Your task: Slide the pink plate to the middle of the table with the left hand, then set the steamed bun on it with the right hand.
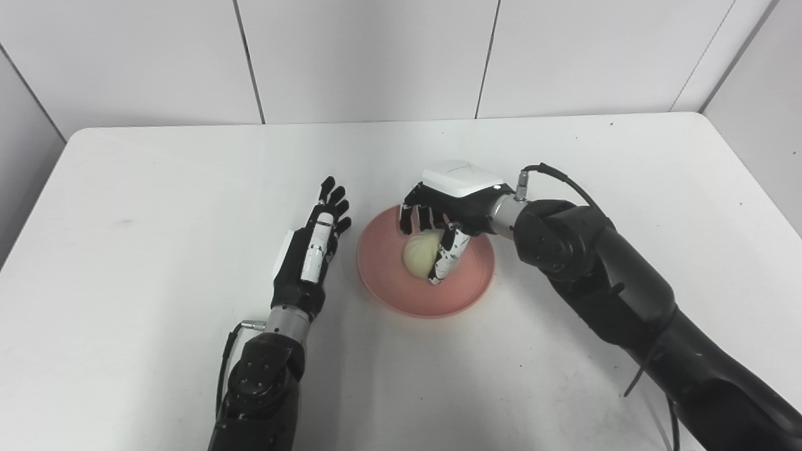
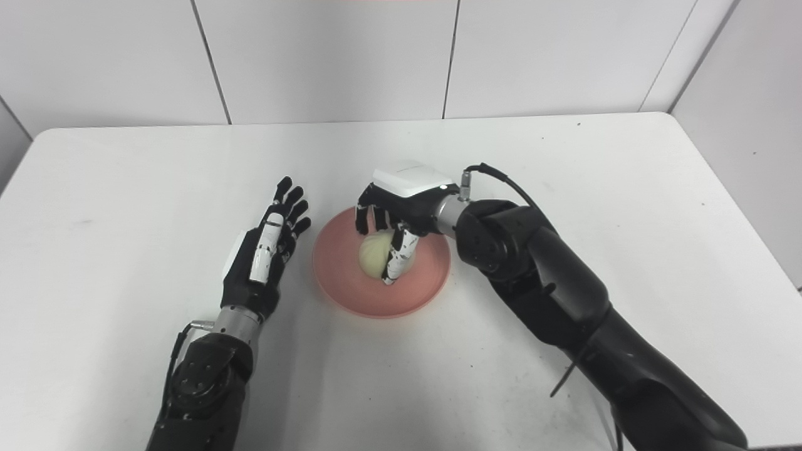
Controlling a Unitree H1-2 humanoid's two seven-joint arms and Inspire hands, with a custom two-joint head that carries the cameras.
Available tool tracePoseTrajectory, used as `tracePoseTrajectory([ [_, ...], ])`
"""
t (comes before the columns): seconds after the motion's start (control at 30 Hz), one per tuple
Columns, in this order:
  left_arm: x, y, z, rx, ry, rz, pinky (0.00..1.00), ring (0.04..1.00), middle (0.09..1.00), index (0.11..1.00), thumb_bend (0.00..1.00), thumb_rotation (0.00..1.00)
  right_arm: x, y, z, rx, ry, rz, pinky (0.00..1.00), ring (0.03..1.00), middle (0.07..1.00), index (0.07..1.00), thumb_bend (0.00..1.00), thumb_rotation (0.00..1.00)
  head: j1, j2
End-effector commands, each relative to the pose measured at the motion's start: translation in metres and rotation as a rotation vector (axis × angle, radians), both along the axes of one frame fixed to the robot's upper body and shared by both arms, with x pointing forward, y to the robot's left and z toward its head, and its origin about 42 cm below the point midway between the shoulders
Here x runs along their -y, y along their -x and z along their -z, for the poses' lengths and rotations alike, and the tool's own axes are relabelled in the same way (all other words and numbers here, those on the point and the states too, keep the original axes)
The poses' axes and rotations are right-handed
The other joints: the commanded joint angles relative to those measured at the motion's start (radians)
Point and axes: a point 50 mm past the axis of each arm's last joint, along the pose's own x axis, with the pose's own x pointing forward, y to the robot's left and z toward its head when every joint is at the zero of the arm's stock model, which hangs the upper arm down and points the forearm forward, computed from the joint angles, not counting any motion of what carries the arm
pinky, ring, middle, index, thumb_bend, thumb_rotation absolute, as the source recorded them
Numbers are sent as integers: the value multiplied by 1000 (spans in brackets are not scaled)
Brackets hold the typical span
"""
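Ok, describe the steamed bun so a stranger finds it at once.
Start at the white table; near its middle lies a pink plate. On it sits the steamed bun, a pale cream dome, with the right hand closed around it, while the left hand lies open beside the plate.

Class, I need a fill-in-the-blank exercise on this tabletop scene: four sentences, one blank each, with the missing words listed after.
1. The steamed bun sits over a plate whose colour is ____.
2. The hand closed around the bun is the ____ hand.
3. The left hand lies beside the plate with its fingers ____.
4. Everything rests on a table that is ____ in colour.

Missing words: pink; right; apart; white
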Motion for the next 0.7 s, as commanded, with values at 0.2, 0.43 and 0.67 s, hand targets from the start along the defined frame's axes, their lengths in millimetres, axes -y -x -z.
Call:
tracePoseTrajectory([
  [0.2, 1, 11, 24, -138, -33, 6, 962, 984, 990, 1000, 284, 1000, -6, -1, -12, 101, 40, -35, 384, 478, 450, 535, 520, 2, 1, 2],
  [0.43, 2, 9, 25, -134, -42, 7, 956, 981, 994, 1000, 270, 1000, -8, 7, -29, 133, 46, -50, 519, 659, 738, 738, 736, 275, 2, 1],
  [0.67, 3, 8, 25, -128, -51, 13, 966, 988, 1000, 1000, 269, 1000, -12, 16, -43, 98, 123, -49, 689, 831, 931, 860, 882, 546, 3, 3],
])
